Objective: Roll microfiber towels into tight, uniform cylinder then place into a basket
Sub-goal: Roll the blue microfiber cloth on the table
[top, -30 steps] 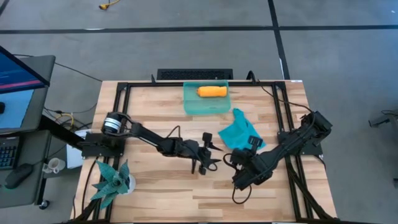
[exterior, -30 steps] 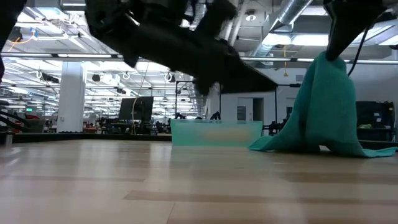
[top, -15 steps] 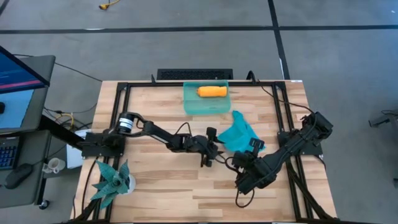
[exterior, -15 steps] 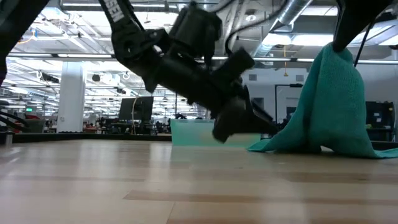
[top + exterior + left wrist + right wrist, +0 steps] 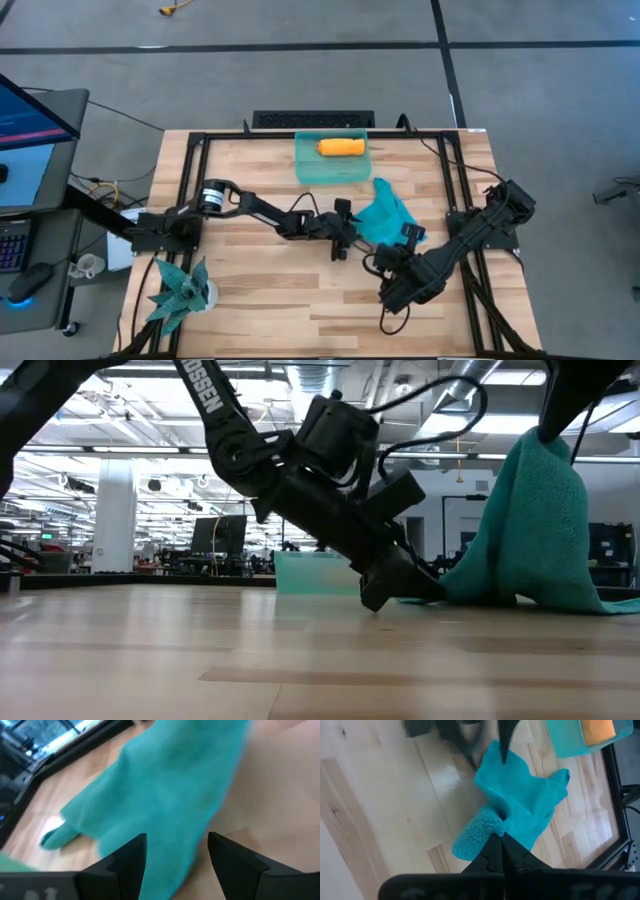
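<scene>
A teal towel (image 5: 383,213) stands in a tent shape right of the table's middle, with my right gripper (image 5: 500,839) shut on its top. In the low view its lower edges (image 5: 470,595) rest on the wood. My left gripper (image 5: 175,855) is open and low over the table at the towel's left side (image 5: 345,230), and the cloth's edge (image 5: 160,865) reaches between its fingers. The sea-green basket (image 5: 310,168) sits at the far middle. An orange rolled towel (image 5: 341,147) lies inside it. My right gripper pinches a bunched part of the teal towel (image 5: 496,822) between its two shut fingers, coming from above and slanting down. The cloth hangs below the fingers (image 5: 545,440), and its lower part spreads on the table. Whether my left gripper touches the towel, I cannot tell.
A spiky teal plant (image 5: 180,290) stands at the near left corner. A black metal frame (image 5: 190,150) runs around the tabletop. Bare wood (image 5: 290,300) lies along the near side. A desk with a monitor (image 5: 30,120) stands beyond the table's left edge.
My left gripper has gone toward the table's right and far side and down, reaching the teal towel's left side just above the wood, tipped further forward. It has stayed open. The towel has kept hanging from my right gripper.
</scene>
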